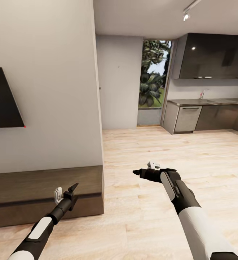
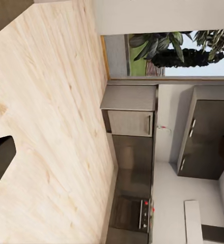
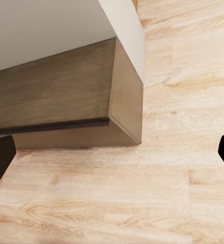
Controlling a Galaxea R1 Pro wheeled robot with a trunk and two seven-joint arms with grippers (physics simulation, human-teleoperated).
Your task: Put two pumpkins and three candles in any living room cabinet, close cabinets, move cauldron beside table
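**Both arms raised over bare floor beside the low cabinet**

Nearest the head camera, two black-and-white robot arms reach forward over the pale plank wooden floor [image 1: 144, 216]. Just beyond the left gripper [image 1: 66, 190] runs the long, low dark-brown wooden cabinet [image 1: 43, 195], set against the base of the light grey wall [image 1: 54, 90]; its drawer fronts sit flush, a dark seam running along its length, and its end corner stands just right of that gripper. In the head view the gripper overlaps the cabinet's front, though whether it touches the wood cannot be told. Its fingers are spread apart, both dark, with nothing between them.

The right gripper [image 1: 145, 169] hangs well apart from the cabinet, out over open floor, turned towards the left. In the right wrist view its two dark fingertips [image 3: 0, 157] sit at opposite edges, wide apart and holding nothing, with the cabinet's end corner [image 3: 112, 101] and floor beyond them.

Higher on the wall above the cabinet hangs a flat black screen [image 1: 3, 99]. Farther off, past the wall's corner, a tall window [image 1: 153, 76] shows green foliage, and glossy dark kitchen cupboards [image 1: 212, 56] with a grey counter [image 1: 205, 102] stand at the right. The left wrist view looks across the floor to the same kitchen units [image 2: 132, 152].
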